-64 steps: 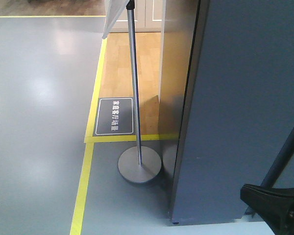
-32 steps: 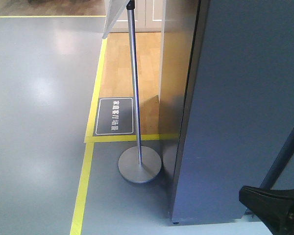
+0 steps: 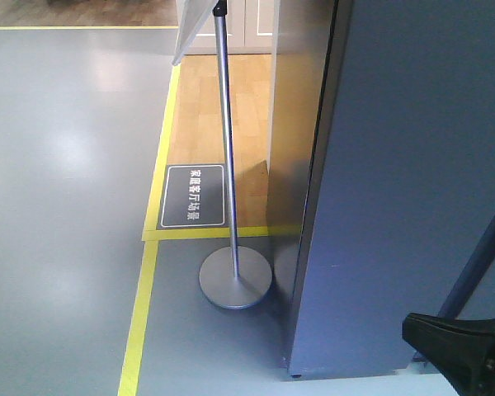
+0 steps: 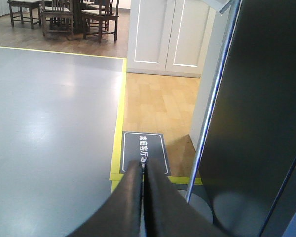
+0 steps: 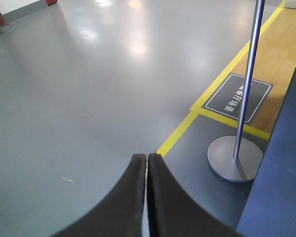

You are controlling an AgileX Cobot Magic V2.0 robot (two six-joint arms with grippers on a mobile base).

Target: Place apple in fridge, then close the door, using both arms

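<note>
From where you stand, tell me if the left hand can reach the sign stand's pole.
Probably yes. The left hand is shut and empty, and the pole stands ahead to its right with nothing between. The dark grey panel behind it leaves little room.

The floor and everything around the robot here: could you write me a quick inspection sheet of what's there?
Surface: grey floor with yellow tape lines.
Job's things: dark grey fridge at right, outside only; apple not seen.
Clutter: sign stand, floor label.
Grippers: left gripper shut, empty; right gripper shut, empty.
Cables: nothing seen.
Surroundings: wood floor, white cabinet doors, chairs.
</note>
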